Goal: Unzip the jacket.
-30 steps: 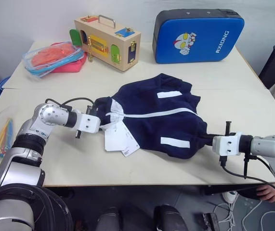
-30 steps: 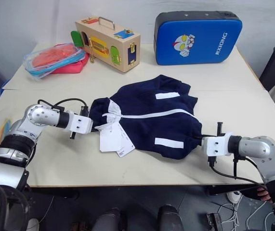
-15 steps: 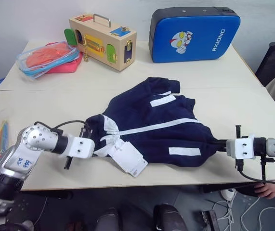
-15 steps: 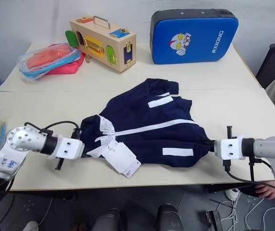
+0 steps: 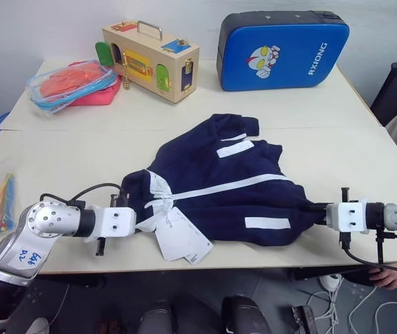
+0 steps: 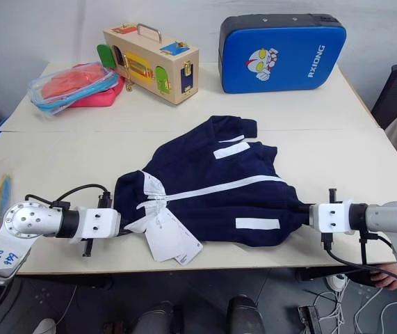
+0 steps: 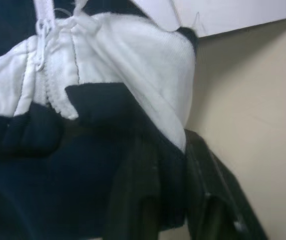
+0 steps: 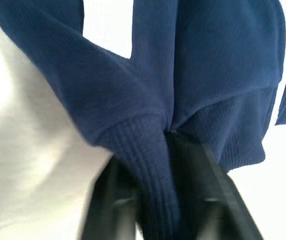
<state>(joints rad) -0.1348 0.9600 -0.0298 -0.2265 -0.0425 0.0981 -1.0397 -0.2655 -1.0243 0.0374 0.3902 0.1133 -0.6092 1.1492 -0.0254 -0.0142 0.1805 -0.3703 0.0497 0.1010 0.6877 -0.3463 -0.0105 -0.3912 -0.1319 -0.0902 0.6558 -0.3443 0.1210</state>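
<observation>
A light beige table [image 5: 59, 146] is seen before a white wall, and the jacket [image 5: 219, 184] is spread near its front edge, with the white zipper strip [image 5: 219, 186] still closed along its middle. At the collar end of the jacket, the left gripper [image 5: 130, 217] is clamped on the fabric, just beside the white hang tags [image 5: 181, 236]. At the opposite end of the jacket, the ribbed cuff of a sleeve is pinched between the fingers of the right gripper [image 6: 302, 209]. Behind the jacket, a wooden latch box [image 5: 151, 59] and a blue case [image 5: 281, 49] are placed, well apart from it.
</observation>
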